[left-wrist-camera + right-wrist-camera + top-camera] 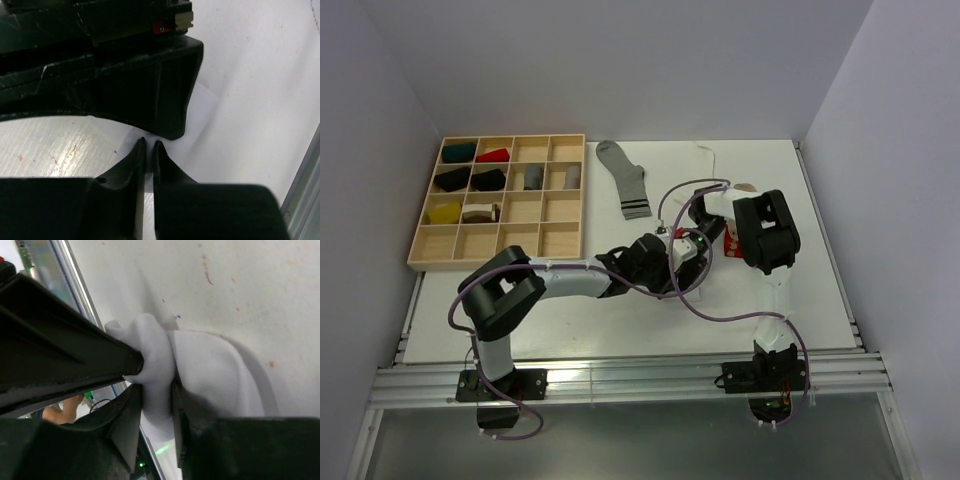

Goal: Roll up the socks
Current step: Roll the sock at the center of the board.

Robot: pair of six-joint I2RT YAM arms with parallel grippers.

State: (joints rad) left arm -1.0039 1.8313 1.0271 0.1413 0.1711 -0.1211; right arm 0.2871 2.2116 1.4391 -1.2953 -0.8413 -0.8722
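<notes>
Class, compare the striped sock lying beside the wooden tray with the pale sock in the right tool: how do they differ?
The striped sock lies flat and stretched out on the table; the pale sock is bunched into folds. The striped sock is untouched; the pale sock is pinched in the right tool. The striped sock is grey with dark bands; the pale sock shows none here. Both are soft fabric.
</notes>
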